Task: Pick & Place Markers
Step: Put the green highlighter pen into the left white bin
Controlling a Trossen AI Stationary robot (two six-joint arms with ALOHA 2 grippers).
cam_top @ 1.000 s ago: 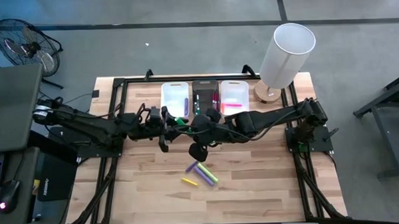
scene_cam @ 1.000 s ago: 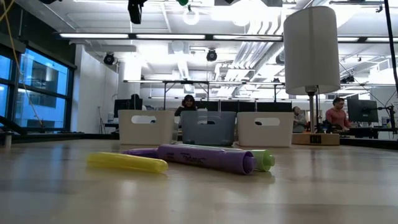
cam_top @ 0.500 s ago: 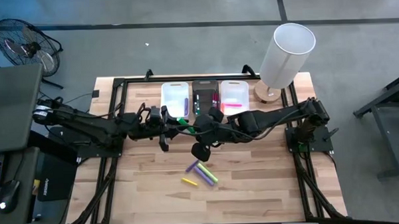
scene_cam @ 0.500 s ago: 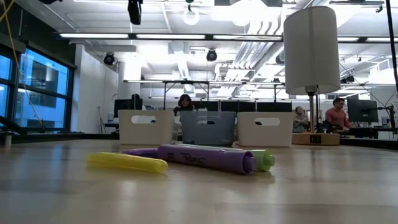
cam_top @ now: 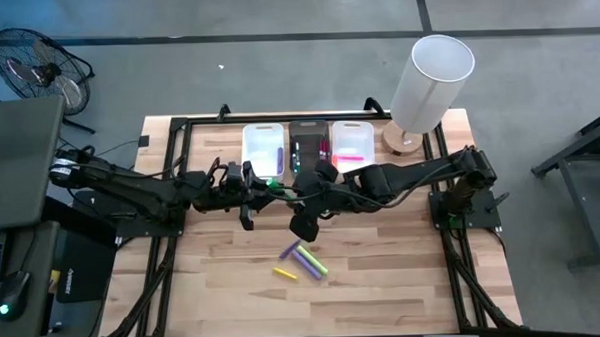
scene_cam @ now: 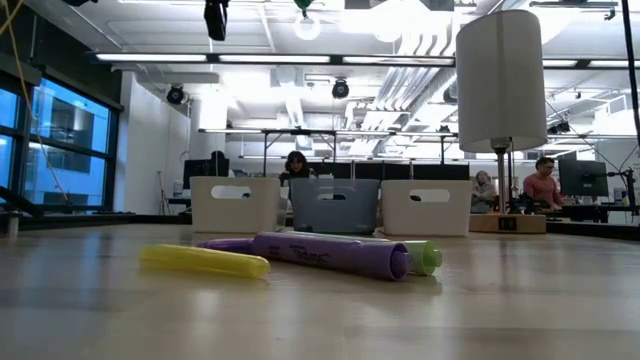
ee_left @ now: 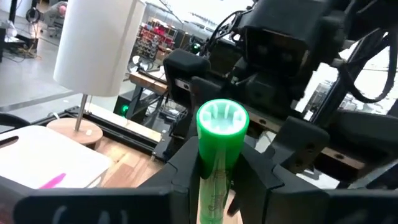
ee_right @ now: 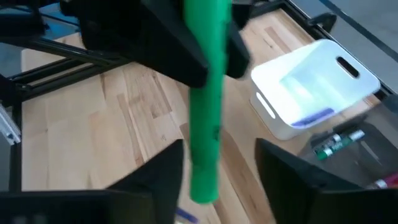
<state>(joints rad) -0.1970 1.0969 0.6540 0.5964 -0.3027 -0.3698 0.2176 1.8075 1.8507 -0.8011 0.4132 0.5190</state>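
Above the counter, just in front of the bins, my left hand clamps the green marker; my right hand, fingers apart, should back away straight without nudging it.

Bright ceiling lights, glare, right wrist view motion-blurred

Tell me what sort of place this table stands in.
Probably an open lab or workshop office: exposed ceiling ducts and strip lights, a person at a monitor behind the table, and a floor fan.
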